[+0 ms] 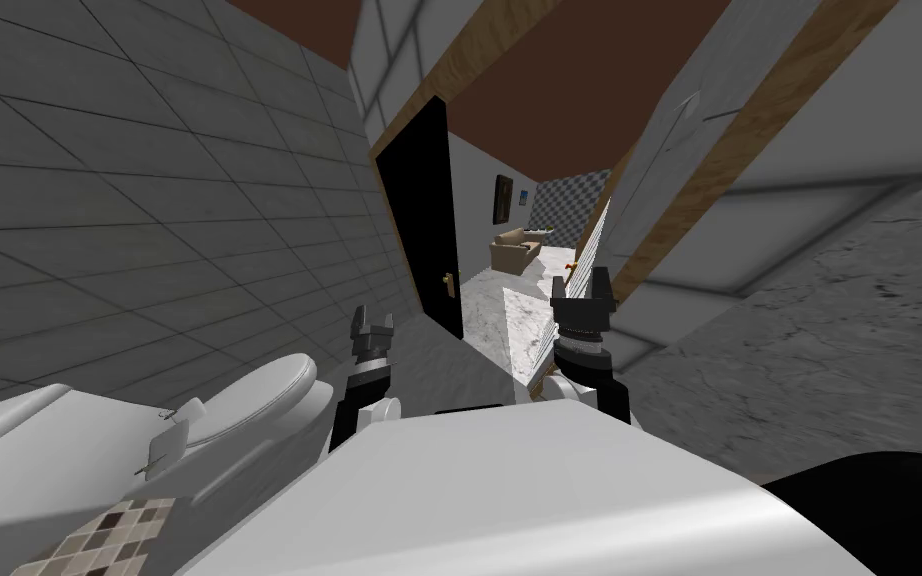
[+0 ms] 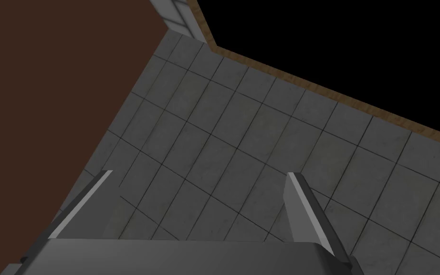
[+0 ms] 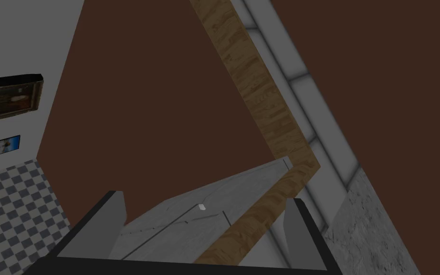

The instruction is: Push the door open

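The door (image 1: pixel 664 140) is a black leaf on the left side of the opening. It stands swung well aside, and its wooden frame (image 1: pixel 749 130) runs along its far side. Its free edge drops to the floor between the two pincers. The right pincer does not touch that edge. A small brass handle sits on the leaf next to it.

In the right wrist view the right pincer (image 3: pixel 204 198) is released, with its blades wide apart. A light grey surface and a strip of the frame (image 3: pixel 252 95) lie between them, under a brown ceiling (image 3: pixel 166 95).

Right of the door's edge the opening is clear. A pale marble floor (image 1: pixel 489 310) runs through it to a tan sofa (image 1: pixel 514 250) and a checkered wall (image 1: pixel 569 200). The opening's left side is bounded by the black door (image 1: pixel 419 220) with a small brass handle (image 1: pixel 449 285) at its edge.

The left pincer (image 1: pixel 373 320) hangs low, between a white toilet (image 1: pixel 269 385) and the black door. It is released too and faces the grey tiled wall (image 2: pixel 243 157) in the left wrist view, where the pincer (image 2: pixel 199 174) grasps nothing.
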Available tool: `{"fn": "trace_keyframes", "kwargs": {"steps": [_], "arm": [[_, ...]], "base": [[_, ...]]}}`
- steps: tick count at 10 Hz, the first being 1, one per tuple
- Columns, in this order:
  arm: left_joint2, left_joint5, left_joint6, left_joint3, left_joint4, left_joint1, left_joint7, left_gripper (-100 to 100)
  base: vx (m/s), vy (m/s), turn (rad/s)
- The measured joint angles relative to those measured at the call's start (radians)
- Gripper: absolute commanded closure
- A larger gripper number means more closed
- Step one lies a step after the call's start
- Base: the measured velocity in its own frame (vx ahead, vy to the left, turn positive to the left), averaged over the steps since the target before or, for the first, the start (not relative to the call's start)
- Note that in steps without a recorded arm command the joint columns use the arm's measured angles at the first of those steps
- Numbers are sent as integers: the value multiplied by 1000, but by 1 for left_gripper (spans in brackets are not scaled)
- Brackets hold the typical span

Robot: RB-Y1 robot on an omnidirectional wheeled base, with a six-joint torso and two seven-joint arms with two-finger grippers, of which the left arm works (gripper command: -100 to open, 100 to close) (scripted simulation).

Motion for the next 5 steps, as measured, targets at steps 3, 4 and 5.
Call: {"fn": "trace_keyframes", "kwargs": {"steps": [3, 4, 5], "arm": [[20, -7, 3, -18, 50, -28, -2, -100], [30, -10, -2, -26, 75, -37, -1, -100], [44, -11, 0, -32, 95, -47, 1, -100]], "base": [[136, 74, -92], [163, 127, -144], [137, 118, -125]]}}
